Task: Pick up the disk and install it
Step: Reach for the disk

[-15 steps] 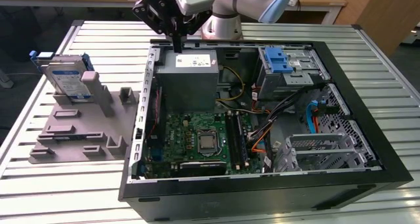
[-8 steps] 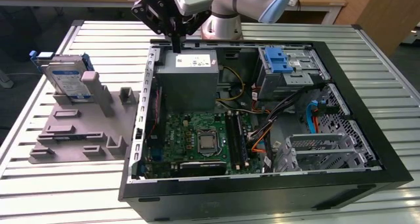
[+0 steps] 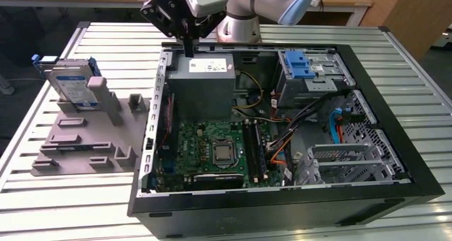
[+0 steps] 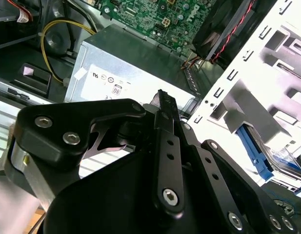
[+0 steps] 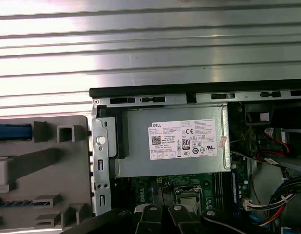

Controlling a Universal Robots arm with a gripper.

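Ribbed metal counter (image 3: 71, 198), bare strip along the exterior view's left edge. Disk (image 3: 71, 87) stands upright in grey holder (image 3: 78, 145), white-and-blue label outward. Well apart, fingers (image 3: 189, 46) hang closed, empty, over power supply (image 3: 205, 87) with white sticker, at open computer case (image 3: 282, 209) rear rim.

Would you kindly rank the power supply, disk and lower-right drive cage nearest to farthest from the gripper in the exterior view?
1. Power supply, just below the gripper.
2. Disk, upright on the stand, exterior view's left.
3. Lower-right drive cage, inside the case.
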